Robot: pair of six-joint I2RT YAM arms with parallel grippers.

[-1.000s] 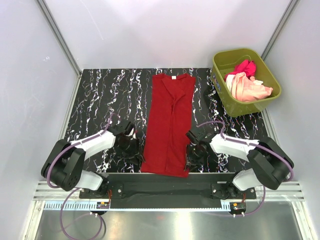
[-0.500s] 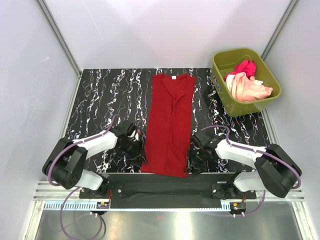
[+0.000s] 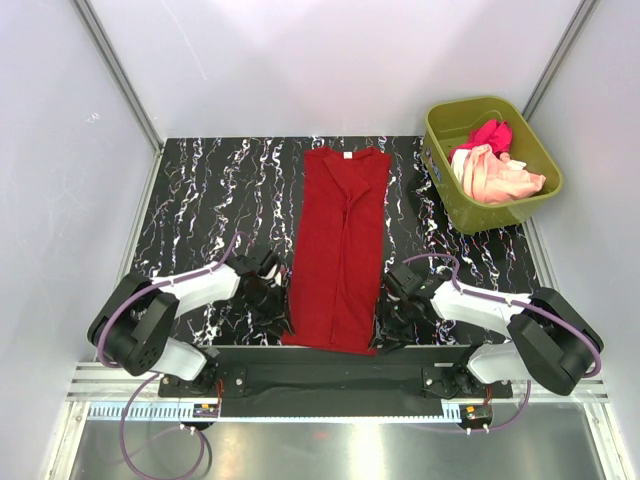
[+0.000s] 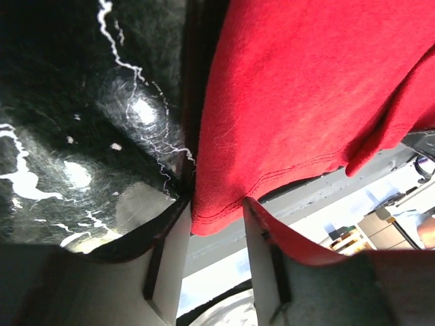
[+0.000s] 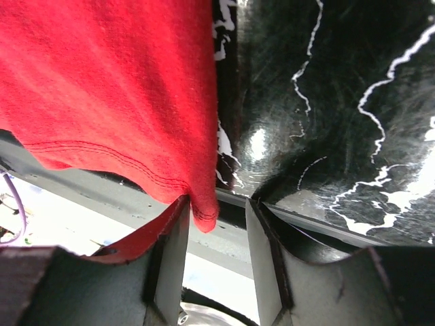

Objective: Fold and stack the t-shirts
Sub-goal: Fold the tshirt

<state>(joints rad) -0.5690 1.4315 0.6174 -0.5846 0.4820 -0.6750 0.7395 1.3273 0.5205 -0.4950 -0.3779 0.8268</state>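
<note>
At the red shirt's (image 3: 335,240) near left corner, the left tool (image 4: 217,204) stands part open. The corner of the hem (image 4: 292,170) lies loose between its fingers, not pinched. At the near right corner the right tool (image 5: 216,204) is also part open. The corner there hangs against one finger, with a gap to the other. Neither tool has hold of anything.

I judge the cloth to be light, thin and limp, with a matte knit that is neither slippery nor fragile. Lifted by two corners it would sag between them and trail. The best hold looks to be right at these hem corners, deep enough to catch every layer, or the layers may slide apart.

The shirt is deep red and folded into a long narrow strip with the sleeves turned in, their edges meeting down its middle. It lies flat along the middle of the bench (image 3: 210,200). Its hem is at the near edge and seems to hang slightly over it. The collar, with a small white label, is at the far end.

To the shirt's far right sits an olive tub (image 3: 470,215). It holds a pink shirt (image 3: 490,133) and a peach shirt (image 3: 495,175), both crumpled.
</note>
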